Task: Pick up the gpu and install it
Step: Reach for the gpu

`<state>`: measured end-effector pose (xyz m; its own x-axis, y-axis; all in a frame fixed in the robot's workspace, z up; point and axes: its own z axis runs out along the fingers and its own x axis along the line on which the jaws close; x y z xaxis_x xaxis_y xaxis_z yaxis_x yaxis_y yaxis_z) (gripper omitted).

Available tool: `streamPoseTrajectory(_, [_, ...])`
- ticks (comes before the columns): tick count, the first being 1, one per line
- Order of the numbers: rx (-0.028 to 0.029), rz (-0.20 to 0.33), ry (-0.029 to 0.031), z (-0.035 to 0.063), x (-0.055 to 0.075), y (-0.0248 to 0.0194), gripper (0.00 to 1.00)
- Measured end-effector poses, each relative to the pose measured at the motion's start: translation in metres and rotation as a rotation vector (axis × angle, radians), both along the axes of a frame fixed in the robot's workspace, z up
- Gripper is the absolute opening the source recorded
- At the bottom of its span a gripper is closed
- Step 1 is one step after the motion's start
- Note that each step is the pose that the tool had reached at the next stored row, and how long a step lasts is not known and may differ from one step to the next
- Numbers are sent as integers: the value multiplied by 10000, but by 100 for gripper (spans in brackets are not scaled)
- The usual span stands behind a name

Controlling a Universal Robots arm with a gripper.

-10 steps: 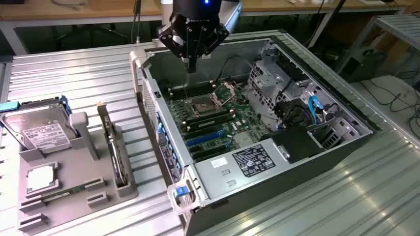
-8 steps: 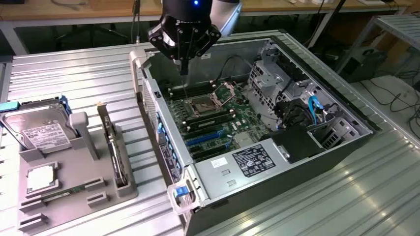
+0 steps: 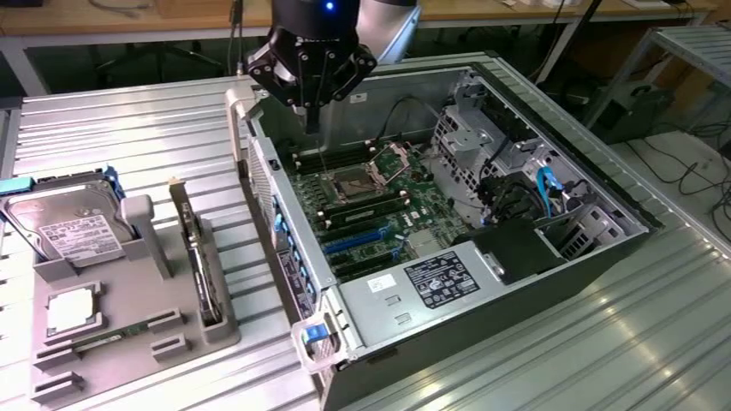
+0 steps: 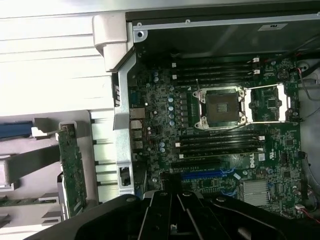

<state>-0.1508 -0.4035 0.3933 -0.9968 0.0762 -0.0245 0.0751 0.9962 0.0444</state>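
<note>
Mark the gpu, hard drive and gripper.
gpu point(image 3: 201, 261), exterior view, edge of the upright card.
hard drive point(image 3: 78, 235), exterior view, its white label.
gripper point(image 3: 311, 122), exterior view, between the shut fingertips.

The gpu point(image 3: 202, 261) point(image 4: 70, 172), thin and dark, stands on edge in the grey holder point(image 3: 137, 342).

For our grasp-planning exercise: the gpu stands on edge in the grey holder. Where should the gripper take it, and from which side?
Probably grip the gpu by its free upper edge, near mid-length, coming down from above, pinching across its two flat faces. It stands upright in a slot of the grey holder, so its lower edge is buried and only the top stands clear.
</note>
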Motion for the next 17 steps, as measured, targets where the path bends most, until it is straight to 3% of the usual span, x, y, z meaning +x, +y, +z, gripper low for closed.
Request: streamPoseTrajectory(17, [0, 1, 0, 0, -150, -44, 11])
